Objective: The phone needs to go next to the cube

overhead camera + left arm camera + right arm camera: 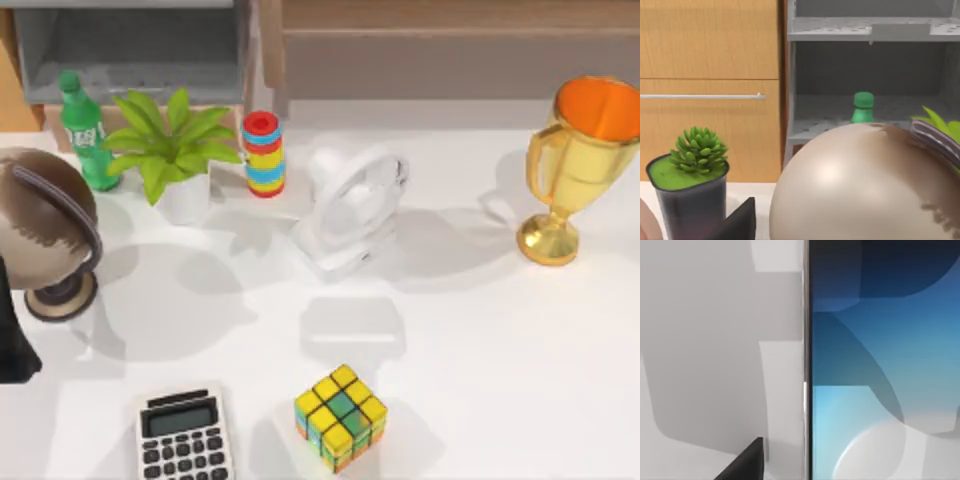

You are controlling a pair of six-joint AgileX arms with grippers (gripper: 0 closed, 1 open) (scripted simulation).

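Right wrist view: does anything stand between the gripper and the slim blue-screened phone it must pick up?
Nothing visible does. The right gripper is close beside the thin light edge of the slim phone with a blue-to-white screen, and only bare white table lies between them. The left gripper sits parked by the brown globe.

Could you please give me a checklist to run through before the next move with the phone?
1. Phone found, screen up close in the right wrist view: ok.
2. Right hand close by the phone's edge; hold on it: cannot tell.
3. Cube standing near the table's front edge: ok.
4. Bare table right of the cube: ok.
5. Calculator left of the cube, apart from it: ok.
6. Left arm parked at the table's left, by the globe: ok.
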